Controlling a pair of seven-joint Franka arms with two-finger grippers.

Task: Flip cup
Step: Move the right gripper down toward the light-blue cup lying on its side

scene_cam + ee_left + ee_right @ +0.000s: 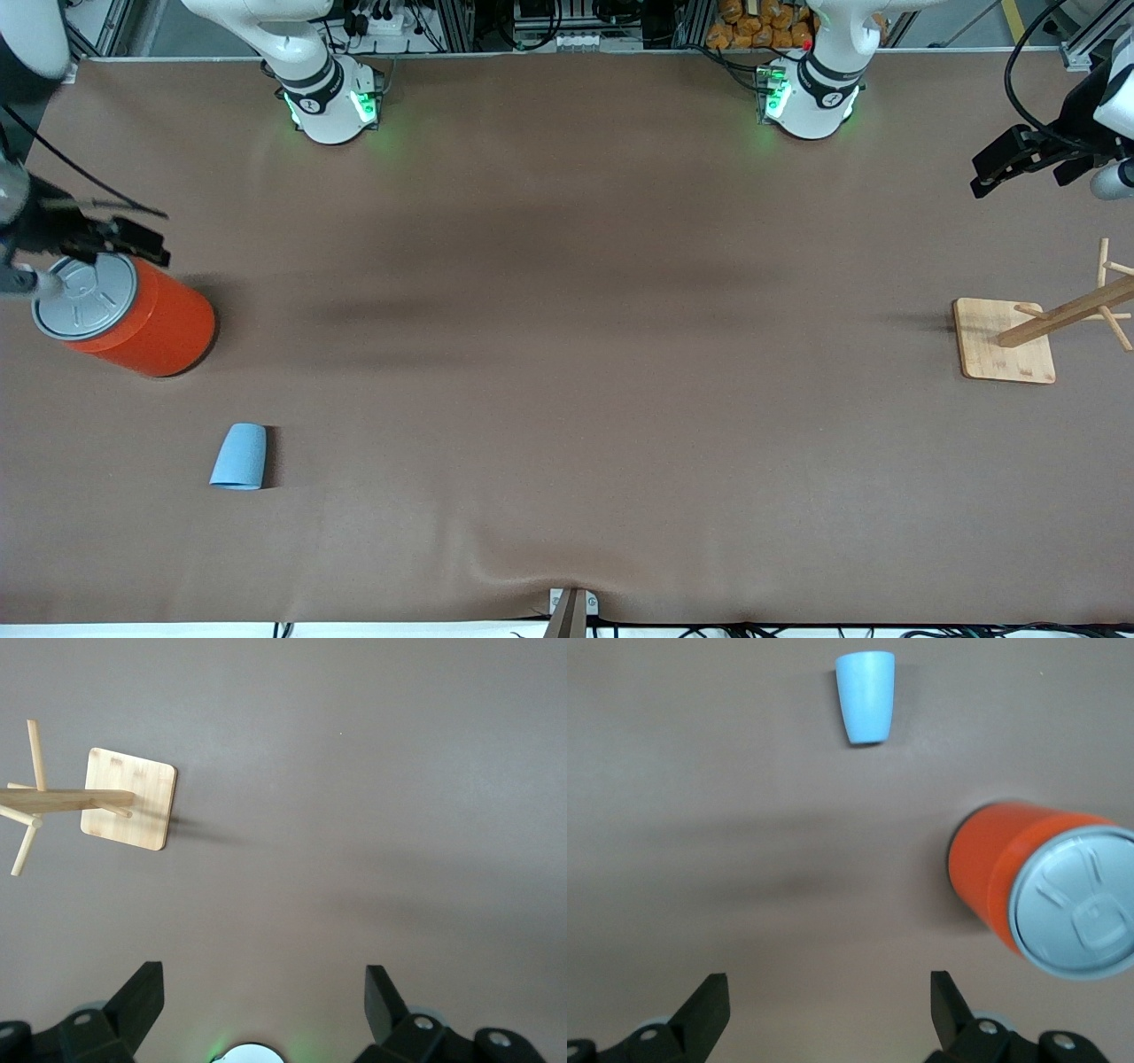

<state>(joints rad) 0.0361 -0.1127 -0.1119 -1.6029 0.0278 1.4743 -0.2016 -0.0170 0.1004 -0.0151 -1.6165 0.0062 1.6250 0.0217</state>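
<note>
Right, the cup [239, 457] sits on the brown counter [567, 399] toward the right arm's end, nearer the front camera than the orange can [133, 312], and it looks to be lying on its side, wide rim toward that camera. Up above the can hangs the right tool [827, 1020], fingers spread wide and holding nothing. Over at the other end the left tool [262, 1014] is equally released and empty, waiting above the counter near the wooden rack [1045, 330]. Nothing is gripped yet, so the approach is the job, I'd say: come down clear of the can, straddle the tapered wall around its middle, and squeeze gently, since light plastic will likely skid or roll if one finger touches first.
</note>
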